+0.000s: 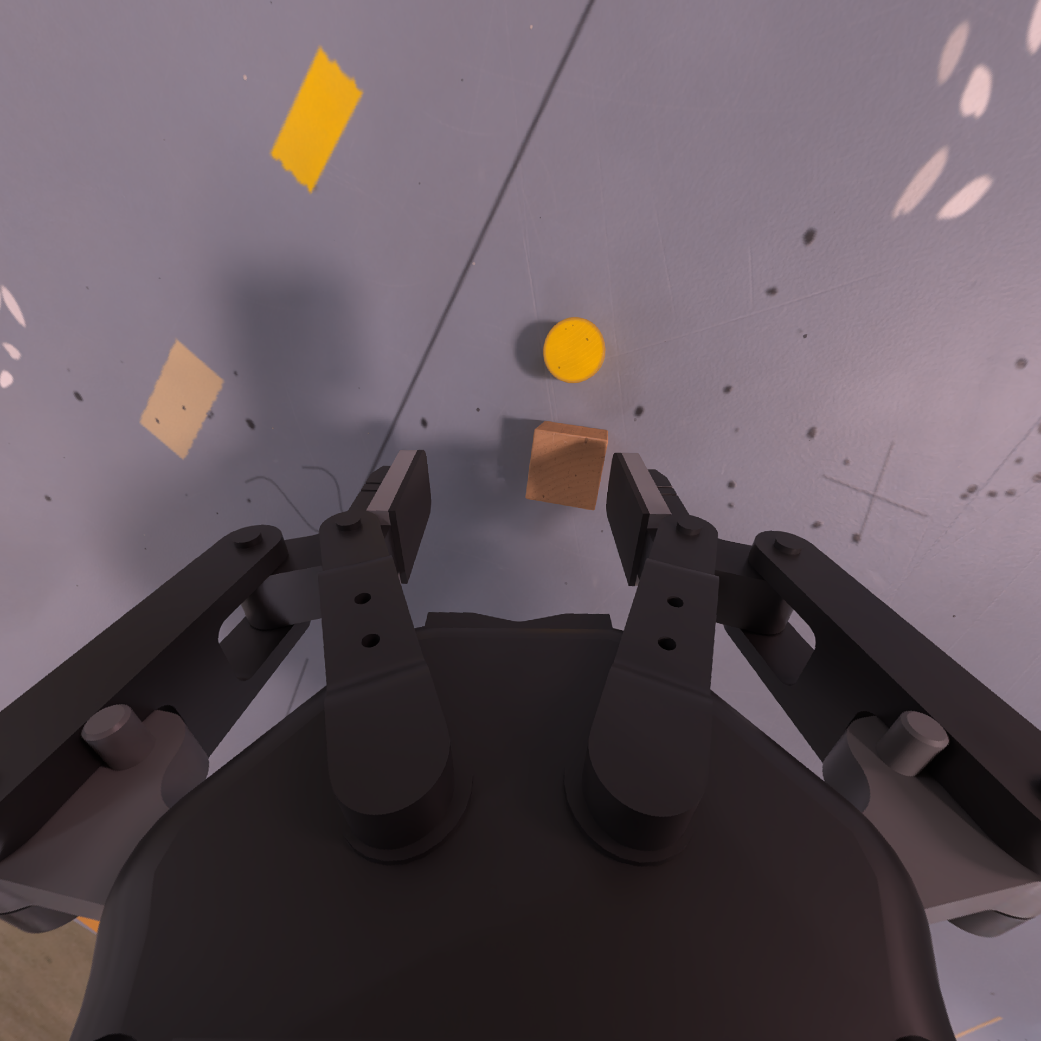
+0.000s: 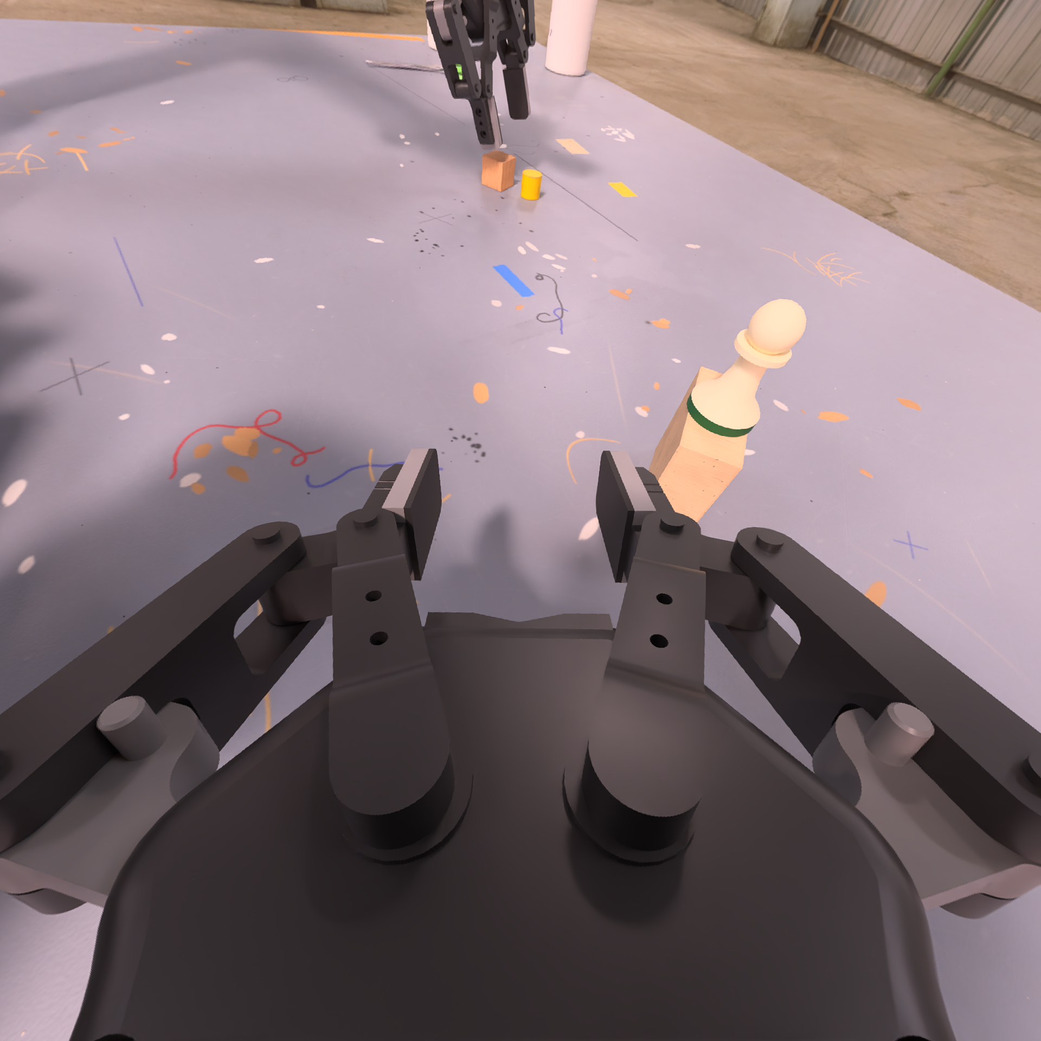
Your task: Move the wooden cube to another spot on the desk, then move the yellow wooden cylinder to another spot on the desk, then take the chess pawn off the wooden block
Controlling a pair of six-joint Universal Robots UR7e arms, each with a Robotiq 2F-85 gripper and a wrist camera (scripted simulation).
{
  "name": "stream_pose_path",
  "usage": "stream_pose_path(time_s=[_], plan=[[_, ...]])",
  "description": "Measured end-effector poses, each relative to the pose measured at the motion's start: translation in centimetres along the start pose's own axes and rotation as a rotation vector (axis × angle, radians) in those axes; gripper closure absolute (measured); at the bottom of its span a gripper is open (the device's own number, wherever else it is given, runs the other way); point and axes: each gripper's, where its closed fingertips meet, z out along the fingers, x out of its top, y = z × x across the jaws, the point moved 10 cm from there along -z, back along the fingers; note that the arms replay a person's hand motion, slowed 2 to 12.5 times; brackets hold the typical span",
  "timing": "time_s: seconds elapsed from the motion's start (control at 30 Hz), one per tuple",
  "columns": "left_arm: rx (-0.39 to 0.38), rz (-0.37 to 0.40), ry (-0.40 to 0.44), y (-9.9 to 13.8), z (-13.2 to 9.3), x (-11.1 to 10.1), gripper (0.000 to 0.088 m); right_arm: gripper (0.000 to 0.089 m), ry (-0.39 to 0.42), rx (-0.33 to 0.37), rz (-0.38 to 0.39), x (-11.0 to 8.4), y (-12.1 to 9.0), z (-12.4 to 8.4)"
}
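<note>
The wooden cube (image 1: 566, 466) sits on the grey desk, and the yellow wooden cylinder (image 1: 573, 350) stands upright just beyond it. My left gripper (image 1: 518, 512) is open and empty above the desk; the cube lies below it, close to the right finger. In the right wrist view the cube (image 2: 498, 170) and cylinder (image 2: 530, 184) stand side by side far off, under the left gripper (image 2: 501, 121). The cream chess pawn (image 2: 743, 374) with a green band stands on the pale wooden block (image 2: 695, 473). My right gripper (image 2: 518, 507) is open and empty, just left of the block.
Yellow tape (image 1: 315, 119) and tan tape (image 1: 181, 399) are stuck to the desk (image 1: 788, 394). A thin dark line crosses the desk. A white post (image 2: 570, 35) stands at the far edge. The desk's right edge (image 2: 845, 219) drops to a concrete floor.
</note>
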Motion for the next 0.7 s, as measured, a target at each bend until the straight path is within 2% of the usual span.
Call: stream_pose_path(time_s=[0.7], plan=[[-0.023,0.040,-0.039,0.24,0.42,0.52,0.0354,0.0395,-0.005,-0.002,0.008,-0.26,0.23,0.07]])
